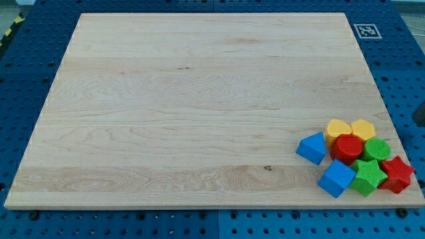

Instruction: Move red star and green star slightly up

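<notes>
The red star [397, 174] lies at the board's lower right corner, close to the right edge. The green star [367, 176] touches its left side. They are part of a tight cluster: a blue cube [337, 178] left of the green star, a red cylinder [346, 148] and a green cylinder [378, 150] just above the stars, two yellow blocks [339, 129] [363, 129] above those, and a blue triangular block [312, 147] at the left. A dark shape [420, 114] at the view's right edge, off the board, may be my rod; my tip cannot be made out.
The wooden board [199, 99] lies on a blue perforated table. A black-and-white marker tag [366, 30] sits at the board's top right corner. The board's right edge runs just beside the red star.
</notes>
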{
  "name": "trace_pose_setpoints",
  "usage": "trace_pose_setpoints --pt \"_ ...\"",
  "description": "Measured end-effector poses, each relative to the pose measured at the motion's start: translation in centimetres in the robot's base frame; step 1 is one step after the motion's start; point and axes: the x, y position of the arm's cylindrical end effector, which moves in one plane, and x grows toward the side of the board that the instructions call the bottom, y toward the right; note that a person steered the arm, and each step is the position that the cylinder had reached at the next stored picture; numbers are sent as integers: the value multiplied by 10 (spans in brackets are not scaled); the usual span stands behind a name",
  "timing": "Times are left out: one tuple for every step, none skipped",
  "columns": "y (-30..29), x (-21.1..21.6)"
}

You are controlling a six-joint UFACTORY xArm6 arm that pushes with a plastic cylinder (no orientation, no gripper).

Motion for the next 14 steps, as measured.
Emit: trace_pose_setpoints --pt "0 3" --pt "-1 14" --pt "-1 20" --pt "-1 35" --pt "-1 52" --pt "-1 56" --pt "0 70" --pt "-1 70" --pt "-1 71" --pt "-1 78" --pt "-1 101" --pt "-1 117" --pt "-3 126" --pt "-11 127"
